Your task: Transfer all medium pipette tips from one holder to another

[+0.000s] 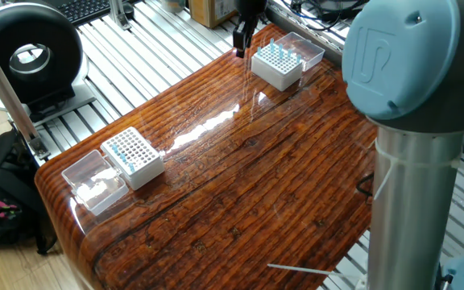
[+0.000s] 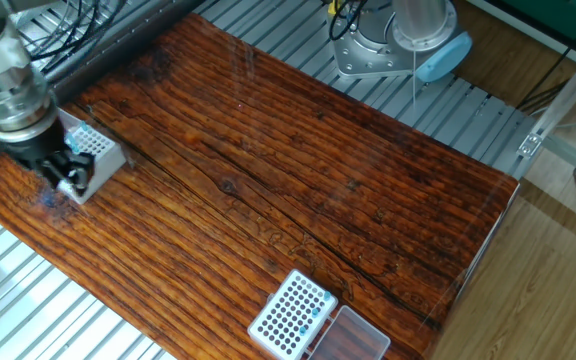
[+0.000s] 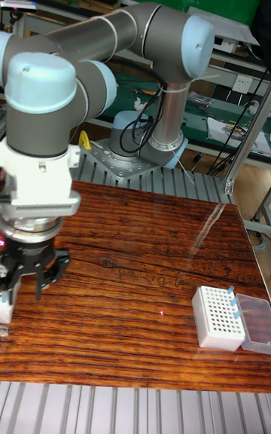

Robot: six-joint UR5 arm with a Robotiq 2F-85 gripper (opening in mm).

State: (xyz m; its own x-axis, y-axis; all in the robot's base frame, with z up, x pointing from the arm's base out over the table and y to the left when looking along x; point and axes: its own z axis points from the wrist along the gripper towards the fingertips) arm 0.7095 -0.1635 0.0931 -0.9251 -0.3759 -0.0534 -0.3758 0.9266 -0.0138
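Observation:
A white holder (image 1: 279,68) at the far table edge carries several medium pipette tips (image 1: 276,50) with light blue tops. My gripper (image 1: 239,48) hangs just left of it, fingers apart with nothing seen between them. In the other fixed view the gripper (image 2: 68,180) sits at the front corner of this holder (image 2: 98,152). The second white holder (image 1: 135,157) stands at the near left with a few blue-topped tips (image 1: 119,147) along one edge. The tall view shows it (image 3: 218,317) at the right with its tips (image 3: 234,303), far from the gripper (image 3: 25,287).
A clear lid (image 1: 95,181) lies beside the near holder and another clear lid (image 1: 304,50) behind the far one. The wooden table (image 1: 248,177) sits on slatted aluminium rails. The arm's base (image 2: 413,40) stands beyond the table's right side.

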